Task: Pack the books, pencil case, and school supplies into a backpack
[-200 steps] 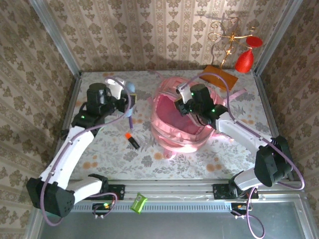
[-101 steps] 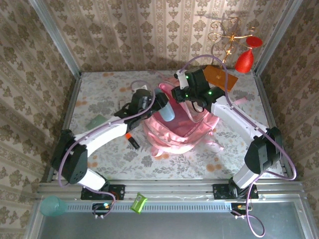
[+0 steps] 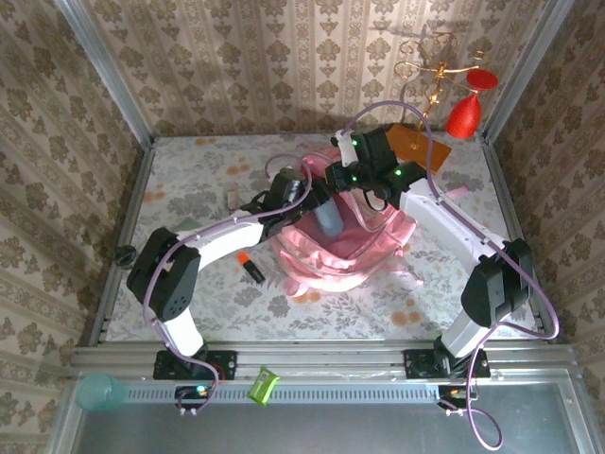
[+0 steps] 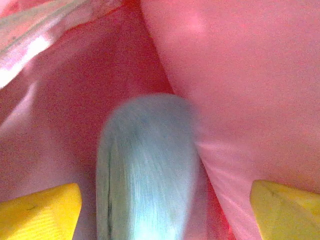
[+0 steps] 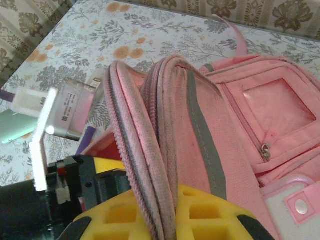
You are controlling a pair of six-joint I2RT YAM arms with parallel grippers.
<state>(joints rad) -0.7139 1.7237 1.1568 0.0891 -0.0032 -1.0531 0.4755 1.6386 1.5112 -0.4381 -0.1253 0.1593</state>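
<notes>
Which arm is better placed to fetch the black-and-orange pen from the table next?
Left. The pen lies left of the backpack, and the left pincer is open. The right pincer is clamped on the backpack's rim, probably holding it open.

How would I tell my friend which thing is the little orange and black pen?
Find the big pink backpack in the middle of the flowery table. Just left of it, on the table, lies a short pen. It alone is black with an orange end.
</notes>
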